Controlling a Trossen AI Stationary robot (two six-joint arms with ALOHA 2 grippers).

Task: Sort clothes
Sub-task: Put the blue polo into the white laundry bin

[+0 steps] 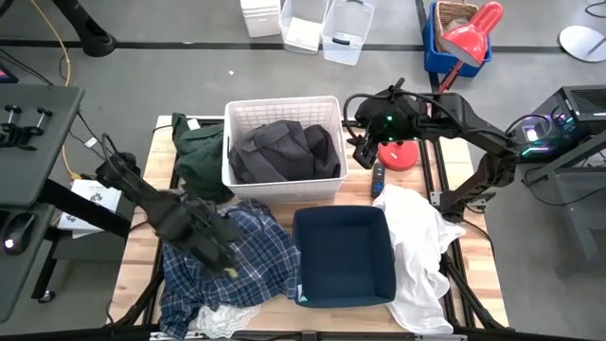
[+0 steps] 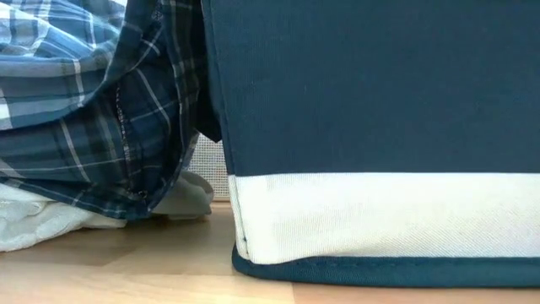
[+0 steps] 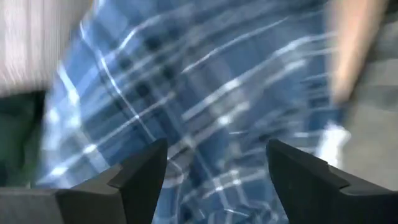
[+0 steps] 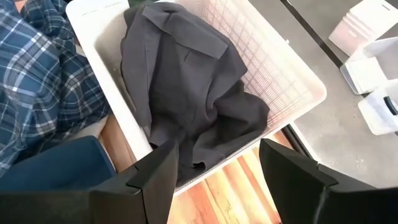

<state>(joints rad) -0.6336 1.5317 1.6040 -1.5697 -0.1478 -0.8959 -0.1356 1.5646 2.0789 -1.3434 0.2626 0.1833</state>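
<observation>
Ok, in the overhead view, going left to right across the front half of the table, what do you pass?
Left gripper open above the plaid shirt → navy bin → white garment draped at the table's right edge.

The plaid shirt (image 1: 232, 256) is blue with white checks. A dark grey garment (image 1: 282, 152) fills the white plastic bin (image 1: 284, 109). The fabric bin (image 1: 343, 256) is navy, a garment (image 1: 201, 152) dark green, another garment (image 1: 417, 246) white; the surface (image 1: 142, 237) pale wood.

Left gripper (image 1: 220, 254) hangs at seven o'clock, fingers spread wide; right gripper (image 1: 363, 142) waits at one o'clock, fingers parted.
</observation>
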